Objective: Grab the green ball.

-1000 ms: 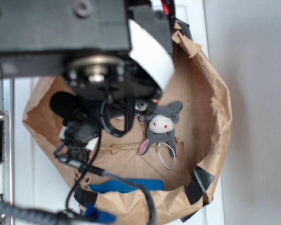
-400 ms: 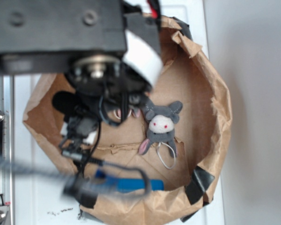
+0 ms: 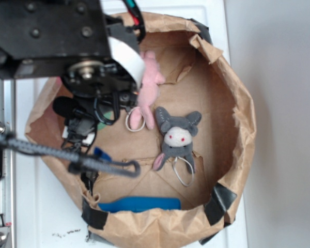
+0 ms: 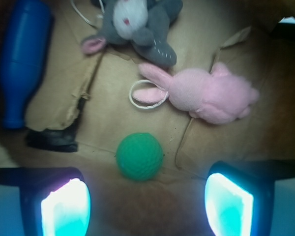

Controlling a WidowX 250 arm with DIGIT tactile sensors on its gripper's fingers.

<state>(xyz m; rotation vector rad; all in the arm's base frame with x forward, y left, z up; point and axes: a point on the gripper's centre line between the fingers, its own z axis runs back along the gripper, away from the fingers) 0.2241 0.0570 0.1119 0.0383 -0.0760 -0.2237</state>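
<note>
A: Which step is in hand?

B: The approach, by my reading. In the wrist view the hand (image 4: 146, 206) stands wide, its two fingers (image 4: 64, 206) lit at the bottom corners and nothing between them. The green ball (image 4: 139, 156) lies just beyond the gap, a little to the left of its middle, on the brown paper floor of the bag (image 3: 232, 88).

A: So no contact?

B: None that I can see; the ball sits apart from both fingers.

A: And past the ball?

B: Beyond it and to the right lies the pink plush bunny (image 4: 206, 96), its white loop pointing toward the ball but not touching it. Farther still, the grey bunny plush (image 4: 135, 24). Far to the ball's left, a blue bottle (image 4: 22, 59) (a dark scrap lies nearer on that side, but I cannot tell what it is).

A: What does the next move call for?

B: Going down and forward so the fingers come either side of the ball, with a slight shift left to centre it, then closing. The pink bunny's loop is the nearest thing that could snag.

A: Does the outside view help?

B: Little; the arm covers the ball there.
</note>
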